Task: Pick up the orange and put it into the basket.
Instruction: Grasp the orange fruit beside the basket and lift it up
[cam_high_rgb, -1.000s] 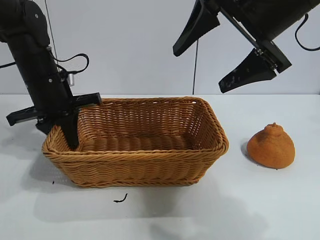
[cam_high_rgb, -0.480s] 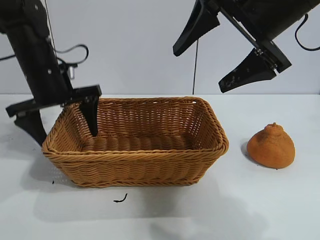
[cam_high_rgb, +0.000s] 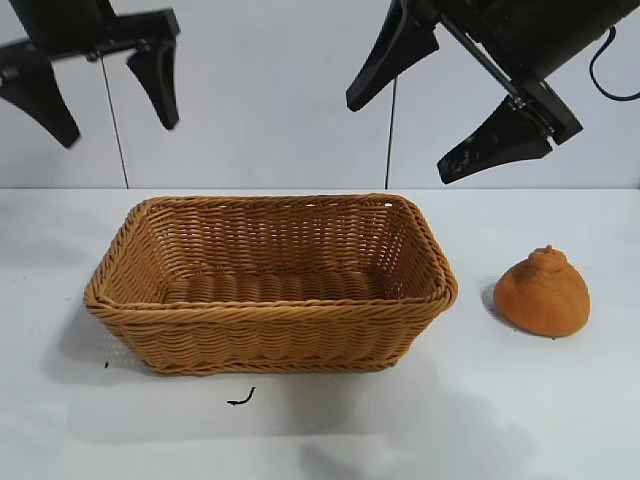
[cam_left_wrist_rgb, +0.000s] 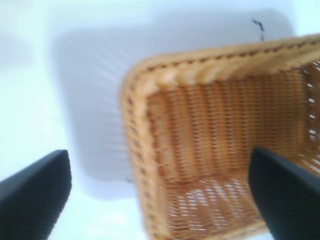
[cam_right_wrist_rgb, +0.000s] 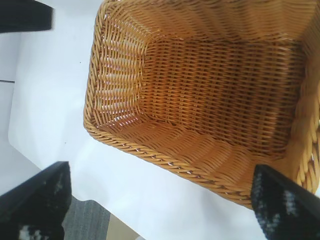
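The orange (cam_high_rgb: 543, 293), a dull-orange lump with a small knob on top, sits on the white table right of the basket (cam_high_rgb: 270, 310). The golden-brown wicker basket stands mid-table and is empty; it also shows in the left wrist view (cam_left_wrist_rgb: 145, 150) and the right wrist view (cam_right_wrist_rgb: 165, 157). My left gripper (cam_high_rgb: 100, 100) is open, high above the basket's left end. My right gripper (cam_high_rgb: 425, 125) is open, high above the basket's right end and up-left of the orange. The orange is out of both wrist views.
A small dark scrap (cam_high_rgb: 240, 399) lies on the table in front of the basket. The table edge and grey floor (cam_right_wrist_rgb: 95, 220) show in the right wrist view.
My left gripper has risen from the basket's left rim, where one finger was inside it, to well above the basket. The right gripper, basket and orange have not moved.
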